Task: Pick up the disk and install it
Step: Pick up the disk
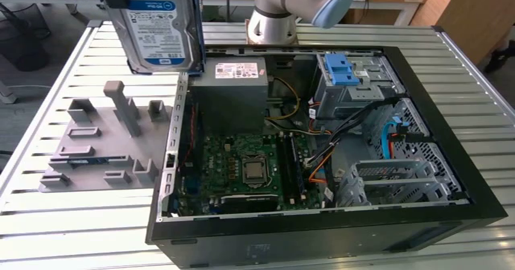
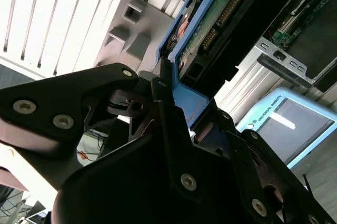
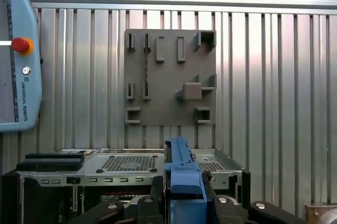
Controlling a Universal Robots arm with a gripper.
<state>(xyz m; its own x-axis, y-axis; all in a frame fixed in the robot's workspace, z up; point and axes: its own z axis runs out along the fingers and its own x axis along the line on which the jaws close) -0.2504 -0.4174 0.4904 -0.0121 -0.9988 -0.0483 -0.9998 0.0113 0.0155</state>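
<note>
Slatted metal table (image 1: pixel 48 234) is carrying an open computer case (image 1: pixel 322 237), with a grey fixture plate (image 1: pixel 96 155) just beside it on the exterior view's left. Disk (image 1: pixel 157 26) is hanging in the air, clear of both. It's upright, label facing the exterior camera, at that view's upper left.

Gripper (image 2: pixel 189 116) is pinching it. In the second wrist view, 2 black fingers (image 2: pixel 164 113) are pressing on the blue side rail (image 2: pixel 196 102) from either side, with the circuit-board face showing past them.

My read: pick is done, disk is in transit, not yet seated. Drive cage with the blue latch (image 1: pixel 346 71) is sitting on the exterior view's right, well apart from the disk.

Doing this step well, as I judge it:
- Grip looks to be on plastic at 1 end, so the long body is acting as a lever. Smooth motion and no sharp wrist turns, or it may pivot in the pinch.
- Enough height to clear the case wall and the power-supply box (image 1: pixel 229 92).
- Cables (image 1: pixel 354 122) near the cage are looking like a snag risk.
- Rails squared to the cage guides before any push. A skewed disk could jam.
</note>
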